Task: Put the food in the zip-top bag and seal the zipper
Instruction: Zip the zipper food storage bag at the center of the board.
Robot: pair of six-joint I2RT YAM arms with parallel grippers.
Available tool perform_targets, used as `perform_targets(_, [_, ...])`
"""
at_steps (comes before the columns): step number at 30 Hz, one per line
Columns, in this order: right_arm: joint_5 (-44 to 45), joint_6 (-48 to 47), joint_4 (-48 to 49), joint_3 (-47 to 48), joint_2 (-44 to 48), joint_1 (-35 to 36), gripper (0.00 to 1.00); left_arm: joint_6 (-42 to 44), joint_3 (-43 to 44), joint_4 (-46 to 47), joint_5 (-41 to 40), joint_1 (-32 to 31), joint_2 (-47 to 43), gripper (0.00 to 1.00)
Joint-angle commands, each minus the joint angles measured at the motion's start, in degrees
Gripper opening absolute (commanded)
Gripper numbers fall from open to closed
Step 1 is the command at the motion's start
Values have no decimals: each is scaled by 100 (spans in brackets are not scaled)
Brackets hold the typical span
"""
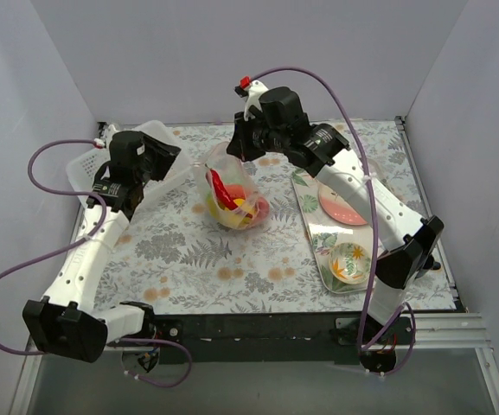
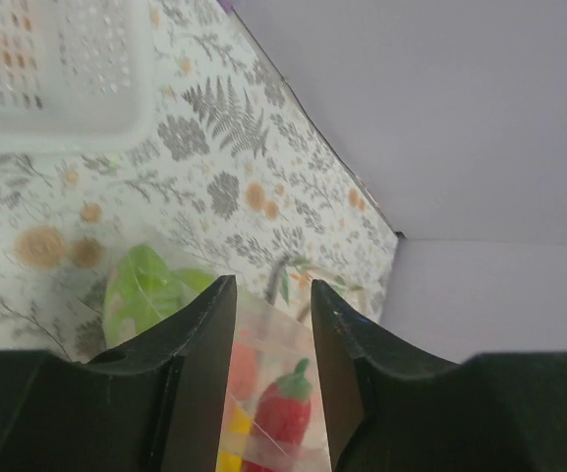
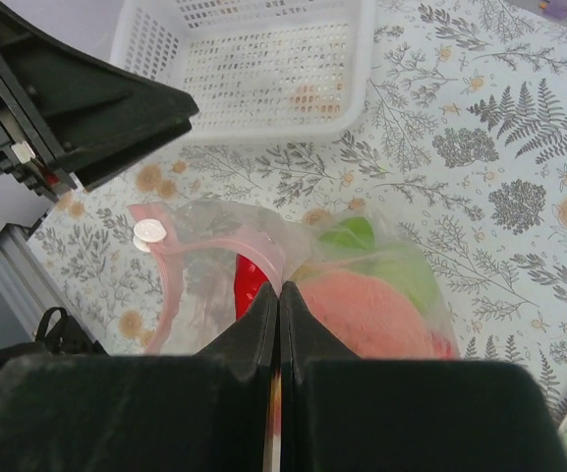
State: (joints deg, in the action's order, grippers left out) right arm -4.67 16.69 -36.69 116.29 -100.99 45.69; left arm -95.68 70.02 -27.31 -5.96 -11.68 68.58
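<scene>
The clear zip-top bag (image 1: pixel 232 194) stands mid-table with toy food inside: a red piece (image 1: pixel 221 188), a yellow one (image 1: pixel 239 206) and a red apple (image 1: pixel 257 207). The right wrist view shows green (image 3: pixel 381 265) and pinkish-red fruit (image 3: pixel 362 320) through the plastic. My right gripper (image 1: pixel 237 152) is shut on the bag's top edge at the pink zipper strip (image 3: pixel 226 246) and holds it up (image 3: pixel 280 293). The mouth gapes to its left. My left gripper (image 1: pixel 173 161) is open just left of the bag. The bag's edge shows between its parted jaws (image 2: pixel 273 287).
A white slotted basket (image 1: pixel 92 162) stands at the back left, behind my left gripper, and also shows in the right wrist view (image 3: pixel 263 69). A tray (image 1: pixel 306 214) at the right holds a pink plate (image 1: pixel 342 206) and a patterned bowl (image 1: pixel 350 261). Walls enclose three sides.
</scene>
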Motion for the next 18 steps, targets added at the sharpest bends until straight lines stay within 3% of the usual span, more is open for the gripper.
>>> perform_targets(1, [255, -113, 513, -71, 132, 133, 1, -1416, -182, -212, 894, 78, -310, 37])
perform_targets(4, [440, -201, 557, -150, 115, 194, 1, -1908, -400, -301, 1139, 96, -423, 44])
perform_targets(14, [844, -298, 1102, -704, 299, 405, 1, -2719, -1069, -56, 2370, 641, -601, 44])
perform_targets(18, [941, -324, 1067, -634, 238, 449, 1, -2903, -1130, -64, 2398, 650, -521, 43])
